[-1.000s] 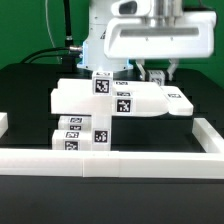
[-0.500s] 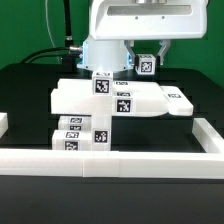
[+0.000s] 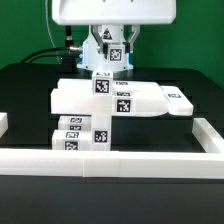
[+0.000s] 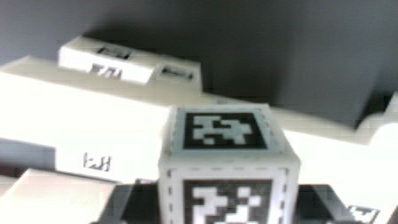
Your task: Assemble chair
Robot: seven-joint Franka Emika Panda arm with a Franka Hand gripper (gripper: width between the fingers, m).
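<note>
1. White plastic everywhere. The gripper [image 3: 112, 52] sits top centre of the exterior view, pinched narrow around a small tagged block [image 3: 113, 55], which hangs clear above the rest of the chair parts.
2. That block fills the lower middle of the wrist view [image 4: 226, 165], with one black-and-white tag on its top face and another on the face toward the camera. Dark shapes flank it low down, probably the fingers, but it's too blurry to say for sure.
3. The stack of chair parts [image 3: 110, 100] sits mid-frame in the exterior view: a wide flat slab with tags on its top and front, and a thinner bit [image 3: 180, 99] poking out toward the exterior view's right.
4. Lower left of centre, two short tagged bars [image 3: 82, 132] lie one behind the other, right up against the rail.
5. A long plain white rail [image 3: 120, 160] runs across the bottom of the exterior view, with ends turning back at both sides.
6. It all rests on a black table [image 3: 30, 95] with a green backdrop, and black cables trail in at the upper left.
7. In the wrist view more slabs [image 4: 107, 100] lie below the held block, one with a tag in the upper left.
</note>
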